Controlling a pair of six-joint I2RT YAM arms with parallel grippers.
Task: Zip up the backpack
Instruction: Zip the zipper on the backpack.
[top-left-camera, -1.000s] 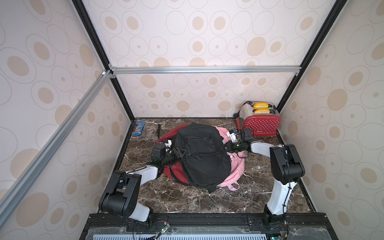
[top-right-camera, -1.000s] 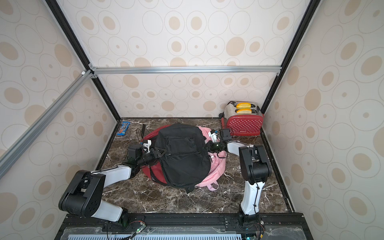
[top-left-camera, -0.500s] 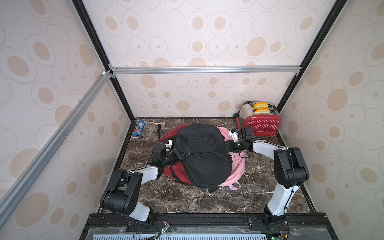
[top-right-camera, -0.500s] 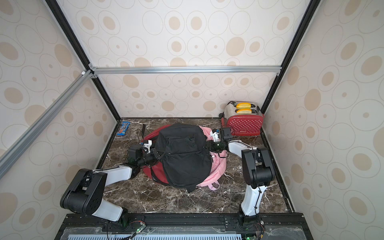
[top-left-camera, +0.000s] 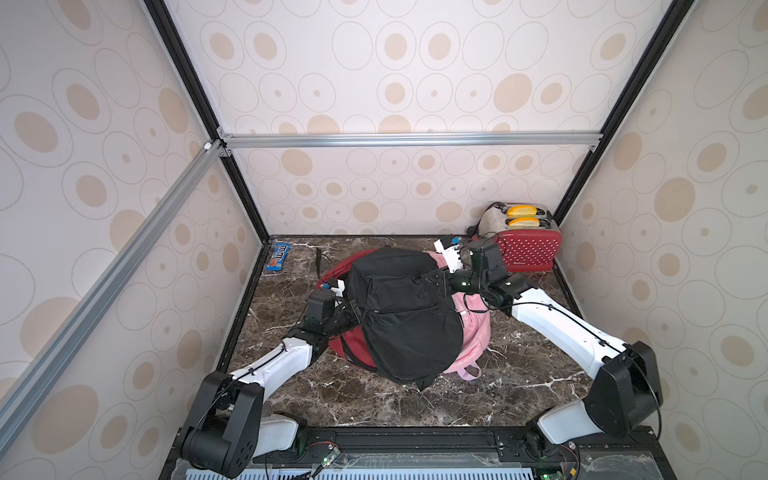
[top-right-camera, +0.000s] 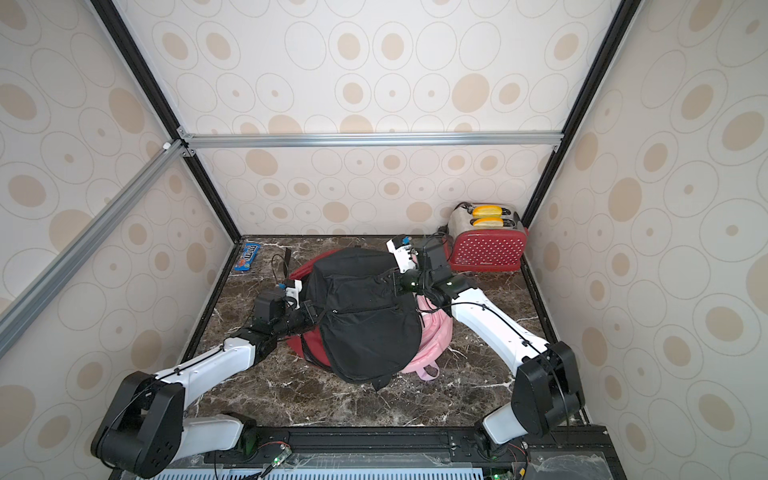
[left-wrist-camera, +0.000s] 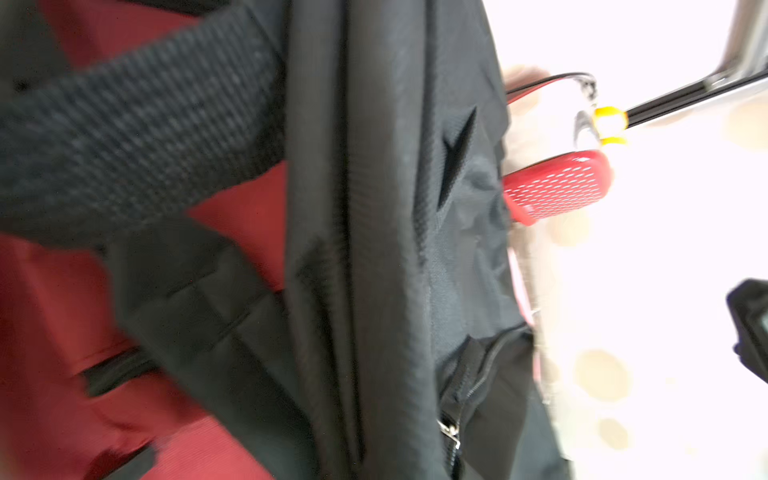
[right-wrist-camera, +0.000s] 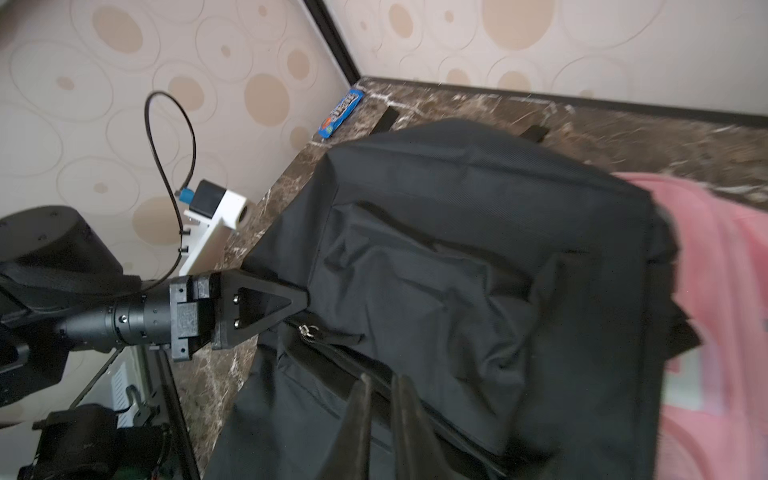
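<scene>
Marble tabletop (top-left-camera: 374, 409), left hand clamped on black backpack (top-left-camera: 399, 316), right hand above it

Blue candy packet (top-left-camera: 279, 257) — seemingly "m&m's"

- A robot test booth in a lab, dressed up as a home.
- Wallpapered panels (top-left-camera: 395, 83) in black and aluminium framing (top-left-camera: 407, 139) close it in.
- Marble-look worktop (top-left-camera: 374, 407); toaster (top-left-camera: 528, 249) in its far right corner.
</scene>
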